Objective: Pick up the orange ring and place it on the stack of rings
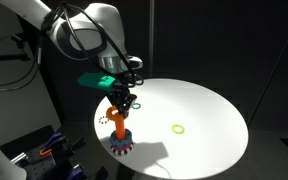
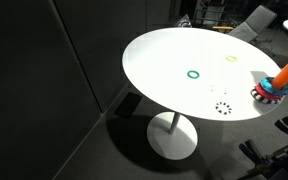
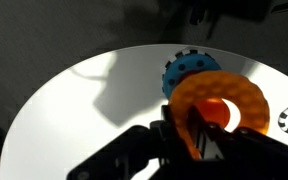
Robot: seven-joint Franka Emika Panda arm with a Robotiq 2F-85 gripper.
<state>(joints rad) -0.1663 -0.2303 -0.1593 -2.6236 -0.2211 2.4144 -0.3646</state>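
- Above the stack of rings (image 1: 120, 146), nr the worktop (image 1: 204, 110) edge: hand (image 1: 123, 98) clamped on the orange ring (image 3: 220, 100). Ring is off the surface, gripped by its rim, prob. so the centre hole is free for the post.
- Wrist view: hole sits approx. over the stack, w/ blue ring (image 3: 188, 70) just behind. Whether the ring is on the post yet: cannot tell.
- Misc., well apart from the stack: green hoop (image 2: 193, 73), yellow hoop (image 2: 231, 58), dotted ring (image 2: 222, 108). None obstructs the drop.

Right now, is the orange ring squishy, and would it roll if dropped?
Probably stiff: the orange ring looks undented in the gripper's pinch. Dropped on edge, it might roll across the smooth white table; landing flat, it likely stays put.
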